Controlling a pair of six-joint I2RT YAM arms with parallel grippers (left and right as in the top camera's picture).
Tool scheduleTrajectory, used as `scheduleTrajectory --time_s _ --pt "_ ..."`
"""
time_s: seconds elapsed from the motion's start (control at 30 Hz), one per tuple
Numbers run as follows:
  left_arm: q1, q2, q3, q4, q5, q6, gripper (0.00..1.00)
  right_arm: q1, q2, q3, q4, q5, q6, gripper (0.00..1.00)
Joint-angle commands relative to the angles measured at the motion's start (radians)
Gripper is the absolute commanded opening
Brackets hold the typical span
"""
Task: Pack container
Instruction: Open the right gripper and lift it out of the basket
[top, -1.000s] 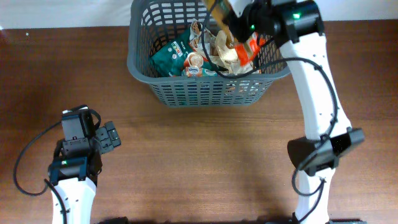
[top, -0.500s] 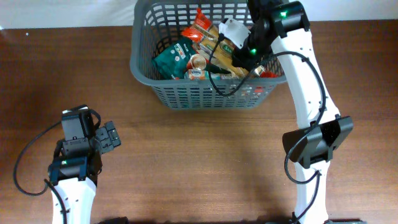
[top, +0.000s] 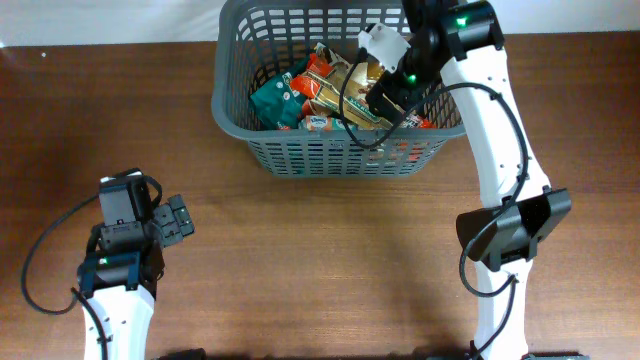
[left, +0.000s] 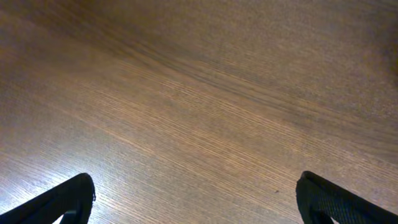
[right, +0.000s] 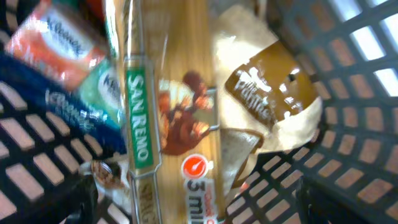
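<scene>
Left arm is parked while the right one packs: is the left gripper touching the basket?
Apart. The overhead view shows the left gripper over bare table, with a wide stretch of wood between it and the basket.

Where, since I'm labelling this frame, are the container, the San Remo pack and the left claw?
container (top: 330, 155): overhead view, on its front slotted wall.
San Remo pack (right: 140, 118): right wrist view, on its green label strip.
left claw (top: 180, 218): overhead view, midway between its fingertips.

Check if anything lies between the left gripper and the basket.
Nothing visible does. Only bare wooden table lies between the left gripper, which is open and empty, and the near wall of the basket.
</scene>
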Motion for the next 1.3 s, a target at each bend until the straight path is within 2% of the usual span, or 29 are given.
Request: scheduleTrajectory --time_s 0.0,0.17,0.3,0.43,0.5,0.77,0.97,1.1,1.27 --pt "0.007 -0.007 -0.004 0.01 0.01 -0.009 0.99 -0.004 -0.052 0.099 0.051 -0.051 0.145 0.99" --pt "0.007 -0.057 0.026 0.02 0.01 0.039 0.99 -0.013 -0.066 0.297 0.103 -0.047 0.348 0.99" --pt "0.007 -0.119 0.063 0.019 0.01 0.074 0.99 -0.048 -0.09 0.464 0.071 0.014 0.51 0.99" --pt "0.007 -0.209 0.095 0.014 0.0 0.112 0.99 -0.064 -0.146 0.589 -0.068 0.222 0.515 0.99" --pt "0.007 -0.274 0.121 0.014 -0.001 0.159 0.99 -0.051 -0.219 0.584 -0.146 0.36 0.515 0.99" --pt "0.007 -0.418 0.309 -0.077 -0.027 0.222 0.99 -0.023 -0.463 0.576 -0.224 0.456 0.633 0.99" --pt "0.007 -0.471 0.473 -0.205 -0.043 0.232 0.99 0.087 -0.629 0.568 -0.225 0.565 0.666 0.99" --pt "0.007 -0.507 0.596 -0.276 -0.062 0.232 0.99 0.134 -0.781 0.461 -0.225 0.619 0.69 0.99" --pt "0.007 -0.52 0.744 -0.337 -0.095 0.232 0.99 0.133 -0.975 0.232 -0.225 0.68 0.729 0.99"
